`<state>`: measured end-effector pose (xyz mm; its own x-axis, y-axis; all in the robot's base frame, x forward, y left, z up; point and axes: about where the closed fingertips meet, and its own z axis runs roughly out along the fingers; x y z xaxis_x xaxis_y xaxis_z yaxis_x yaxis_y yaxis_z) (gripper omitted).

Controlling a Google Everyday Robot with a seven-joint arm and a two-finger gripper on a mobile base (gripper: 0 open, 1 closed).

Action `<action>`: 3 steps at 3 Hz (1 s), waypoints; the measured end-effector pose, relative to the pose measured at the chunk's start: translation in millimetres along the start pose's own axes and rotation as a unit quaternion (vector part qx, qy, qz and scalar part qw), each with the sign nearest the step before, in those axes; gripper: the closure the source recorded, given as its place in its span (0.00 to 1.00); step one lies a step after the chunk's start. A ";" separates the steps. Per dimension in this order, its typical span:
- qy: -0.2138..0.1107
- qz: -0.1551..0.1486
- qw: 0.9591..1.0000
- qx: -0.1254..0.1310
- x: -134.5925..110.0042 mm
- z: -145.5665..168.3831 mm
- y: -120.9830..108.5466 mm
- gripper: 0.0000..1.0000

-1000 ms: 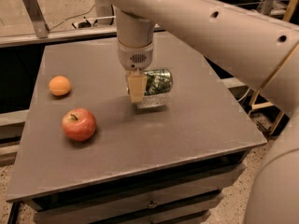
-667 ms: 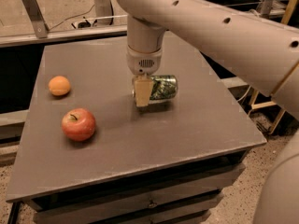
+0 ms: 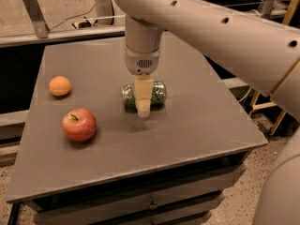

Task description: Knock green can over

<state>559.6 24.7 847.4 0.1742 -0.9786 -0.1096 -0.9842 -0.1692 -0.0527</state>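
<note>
Gripper (image 3: 143, 108) hangs straight down from the wrist at mid-table, its pale tapered tip crossing in front of the can's middle. Open or closed: cannot tell from this side. Contact with the can: cannot tell either, though the two overlap in view. Nearest the camera, table (image 3: 197, 125): matte dark grey top, flat, squared corners, with a drawer front under the near edge. Apple (image 3: 79, 124) sits left of centre, red, glossy, stem up, well apart from the gripper and out of its line. Can (image 3: 158, 93) lies on its side near the table's centre, long axis running left to right; dark green metal with pale leafy mottling, a cylinder that would roll if nudged across its length. Judgement: lying flat like this, the knock-over looks done, and the gripper's low vertical posture fits a grasp just released rather than a sideways push. Orange (image 3: 60, 86) farther back on the left, small, round, dull skin, near the table's edge. Arm (image 3: 211, 36) sweeps in from the right, smooth cream shell with small dark holes, ribbed vent at the wrist. Beyond, pale floor (image 3: 70, 3) with a cable.
</note>
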 end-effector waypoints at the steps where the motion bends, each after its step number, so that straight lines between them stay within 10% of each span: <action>1: -0.003 0.000 1.000 0.001 1.6 -1.2 0.1 0.00; 3: -0.120 0.025 0.990 0.075 107.4 -67.2 13.9 0.00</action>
<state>562.3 -90.6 901.6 0.1467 -0.9258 -0.3482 -0.9789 -0.0853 -0.1857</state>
